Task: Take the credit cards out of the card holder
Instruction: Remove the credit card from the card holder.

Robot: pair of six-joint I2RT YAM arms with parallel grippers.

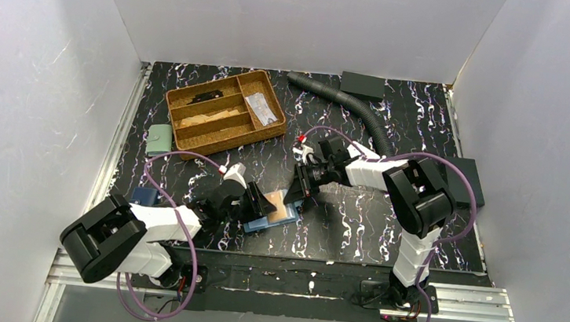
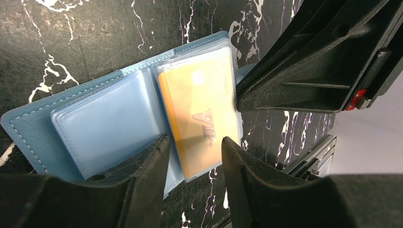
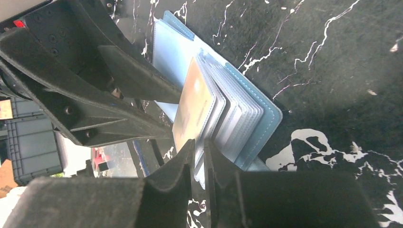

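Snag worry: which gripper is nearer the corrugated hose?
Right. The right gripper is at the card holder's right edge, toward the hose; the left gripper is left of it, farther.

- Left arm [image 1: 151,223] lies low, reaching from its base forward and to the right, wrist angled down.
- Left gripper [image 2: 194,141]: jaws plainly apart, fingertips slanted to the right at the card holder.
- Right arm [image 1: 420,198]: upper link stands up from the base, forearm runs left and dips toward the middle.
- Right gripper [image 3: 198,145]: fingers nearly together, only a thin slit between them, with a sleeve edge of the card holder [image 3: 266,118] in that slit.
- The two grippers face each other, tips just beside one another; each shows in the other's wrist view.
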